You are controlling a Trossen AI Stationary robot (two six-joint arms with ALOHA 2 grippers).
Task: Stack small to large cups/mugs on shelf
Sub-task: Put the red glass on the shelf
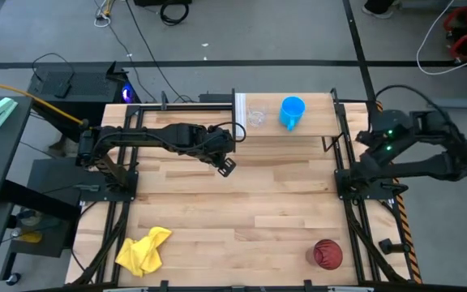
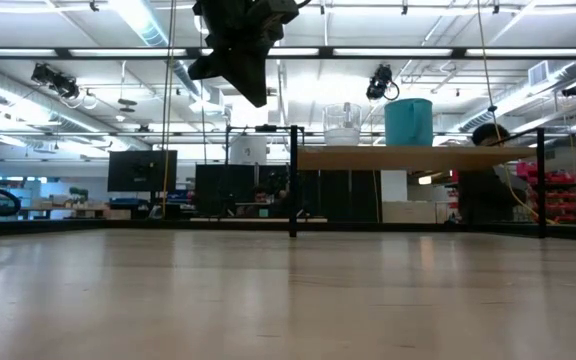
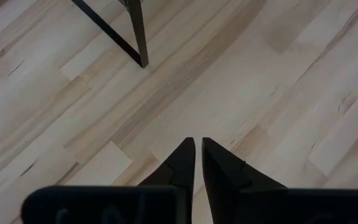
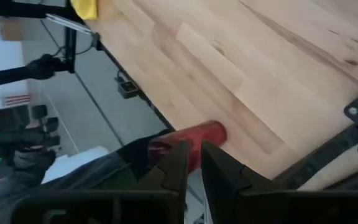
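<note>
Shelf (image 1: 314, 122): light wooden board with white end panel, standing at the far edge of the counter (image 1: 242, 211), raised on thin black uprights.

Clear plastic cup (image 1: 255, 118): upright on the shelf, next to the white end panel; seen in the low view (image 2: 342, 124) on top of the board.

Blue mug (image 1: 292, 112): upright on the shelf, just beside the clear cup, apart from it; handle pointing toward the counter's middle. In the low view (image 2: 409, 121), standing to the right of the clear cup.

Dark red tumbler (image 1: 327, 254): upright at the near right corner of the counter, well apart from the shelf. Visible in the right wrist view (image 4: 194, 144) close to the counter's edge.

Yellow cloth (image 1: 143, 250): crumpled at the near left corner of the counter.

Left gripper (image 1: 226, 165): raised above the bare counter, near the shelf's white end; fingers (image 3: 185, 165) nearly closed with a thin gap, holding nothing.

Right gripper (image 4: 194, 163): drawn back at the right edge of the counter, aimed toward the tumbler; fingers close together with a narrow gap, empty.
</note>
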